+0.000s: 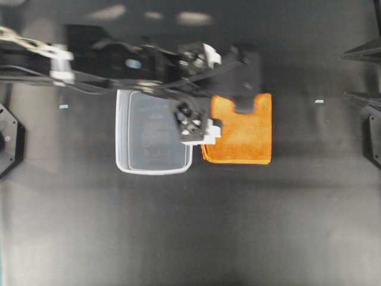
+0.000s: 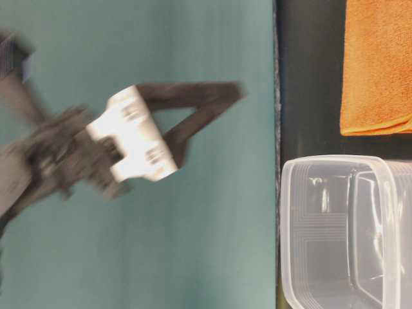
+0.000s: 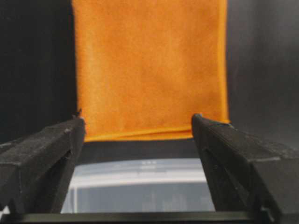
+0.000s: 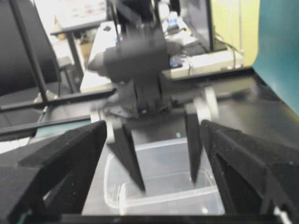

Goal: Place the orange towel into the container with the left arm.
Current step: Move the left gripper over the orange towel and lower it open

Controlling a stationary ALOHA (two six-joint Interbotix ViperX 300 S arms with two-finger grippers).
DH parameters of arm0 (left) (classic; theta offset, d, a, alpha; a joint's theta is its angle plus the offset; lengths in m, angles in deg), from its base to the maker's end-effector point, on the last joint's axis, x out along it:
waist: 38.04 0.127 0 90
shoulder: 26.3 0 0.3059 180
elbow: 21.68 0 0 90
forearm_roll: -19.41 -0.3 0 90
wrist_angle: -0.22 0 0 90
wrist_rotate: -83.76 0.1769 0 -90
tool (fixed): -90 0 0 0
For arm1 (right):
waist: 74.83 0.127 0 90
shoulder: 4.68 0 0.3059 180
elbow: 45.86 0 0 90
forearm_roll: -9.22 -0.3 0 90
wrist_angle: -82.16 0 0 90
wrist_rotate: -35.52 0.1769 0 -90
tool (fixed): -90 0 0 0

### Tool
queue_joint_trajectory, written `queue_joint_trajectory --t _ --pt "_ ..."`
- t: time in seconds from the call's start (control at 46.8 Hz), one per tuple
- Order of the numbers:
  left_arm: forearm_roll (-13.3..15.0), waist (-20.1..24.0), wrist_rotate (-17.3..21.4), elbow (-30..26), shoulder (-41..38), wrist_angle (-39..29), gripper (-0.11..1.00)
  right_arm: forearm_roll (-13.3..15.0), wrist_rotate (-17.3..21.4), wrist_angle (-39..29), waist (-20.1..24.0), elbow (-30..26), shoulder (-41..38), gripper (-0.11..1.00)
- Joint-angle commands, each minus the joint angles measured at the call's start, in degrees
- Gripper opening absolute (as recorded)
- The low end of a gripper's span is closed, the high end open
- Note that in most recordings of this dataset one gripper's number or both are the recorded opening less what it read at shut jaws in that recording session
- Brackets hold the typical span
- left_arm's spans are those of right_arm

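Note:
The orange towel [image 1: 241, 134] [image 2: 376, 64] [image 3: 149, 65] lies flat on the black table, just right of the container [image 1: 128, 134] [image 2: 322, 232] [image 3: 140, 172] [image 4: 163, 186]. A narrow strip of table separates them. The clear container holds nothing. The left arm reaches in from the left. My left gripper [image 1: 214, 95] [image 3: 138, 119] [image 4: 167, 183] hangs open over the towel, near its container-side edge, its fingers spread about as wide as the towel and holding nothing. My right gripper [image 1: 344, 76] [image 4: 152, 135] sits at the table's right edge, open and holding nothing, facing the left gripper.
Two small pale tape marks [image 1: 63, 106] [image 1: 319, 102] lie on the table either side of the work area. Black arm bases [image 1: 9, 140] [image 1: 374, 137] stand at the left and right edges. A teal backdrop [image 2: 193, 244] rises behind the table.

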Motion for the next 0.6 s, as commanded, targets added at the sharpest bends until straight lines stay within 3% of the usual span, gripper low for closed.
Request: queue_joint_trajectory --t 0.0,0.278,0.577 --pt "-0.2 -0.3 1.3 -5.1 -4.4 -2.4 0.88 0.0 -0.1 1.0 0.0 -0.4 0.2 0.78" --pt "-0.2 -0.4 2.0 -10.8 -13.9 -2.1 0.88 0.1 -0.1 2.2 0.2 0.0 1.5 0.78" --pt "-0.2 -0.8 2.0 -12.2 -19.9 -1.4 0.88 0.0 0.0 4.7 0.3 0.0 1.7 0.78"
